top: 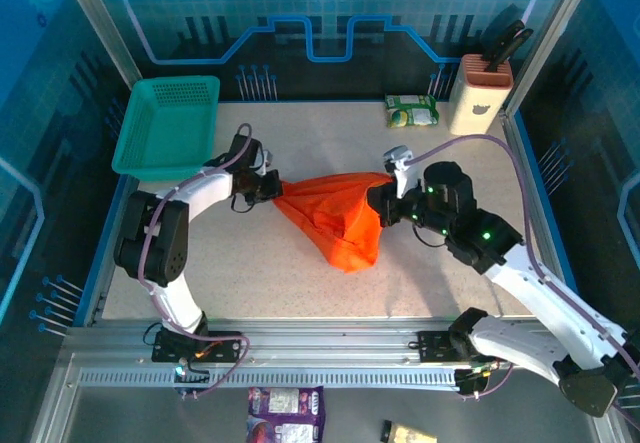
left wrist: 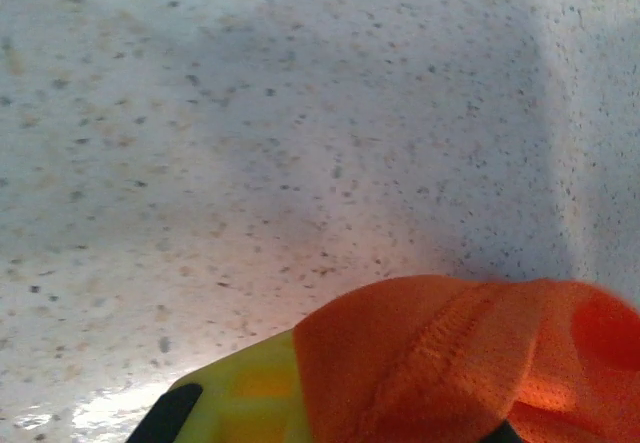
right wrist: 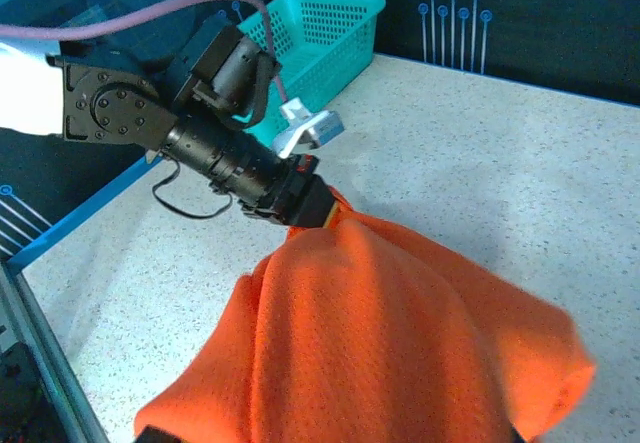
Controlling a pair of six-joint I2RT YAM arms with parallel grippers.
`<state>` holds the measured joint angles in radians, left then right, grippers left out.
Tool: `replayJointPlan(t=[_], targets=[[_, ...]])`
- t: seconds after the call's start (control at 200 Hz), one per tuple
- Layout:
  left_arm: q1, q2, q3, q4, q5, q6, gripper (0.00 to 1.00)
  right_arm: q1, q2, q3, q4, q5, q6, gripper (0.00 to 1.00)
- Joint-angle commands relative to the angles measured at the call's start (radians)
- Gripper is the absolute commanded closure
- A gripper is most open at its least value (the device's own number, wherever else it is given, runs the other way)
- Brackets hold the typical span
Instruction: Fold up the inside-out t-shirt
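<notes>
I have the orange t-shirt held between two hands, over the middle of the desk.
My left hand is clamped on one end of the cloth, my right hand on the other. The shirt is pulled between them and hangs down in a bunch. I cannot tell if its low tip touches the desk. The teal basket sits well apart, at the far left.

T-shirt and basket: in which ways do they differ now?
The t-shirt is orange soft cloth; the basket is teal stiff mesh. The t-shirt is stretched between the left gripper and right gripper; the basket sits untouched at the far left corner. Both are of one colour.
</notes>
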<state>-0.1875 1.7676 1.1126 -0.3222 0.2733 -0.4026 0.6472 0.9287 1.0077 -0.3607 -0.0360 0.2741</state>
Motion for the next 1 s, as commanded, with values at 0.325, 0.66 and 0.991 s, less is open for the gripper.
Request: replayJointPlan(t=[0.325, 0.66, 0.991], targets=[[0.256, -0.255, -0.195, 0.060, 0.075, -0.065, 1.00, -0.244, -0.100, 0.018, -0.229, 0.228, -0.009, 1.00], [0.267, -0.356, -0.119, -0.013, 0.127, -0.067, 1.00, -0.417, 0.133, -0.083, -0.381, -0.079, 0.081, 0.82], [0.236, -0.328, -0.104, -0.031, 0.155, -0.059, 1.00, -0.423, 0.210, -0.135, -0.350, -0.107, 0.083, 0.95]])
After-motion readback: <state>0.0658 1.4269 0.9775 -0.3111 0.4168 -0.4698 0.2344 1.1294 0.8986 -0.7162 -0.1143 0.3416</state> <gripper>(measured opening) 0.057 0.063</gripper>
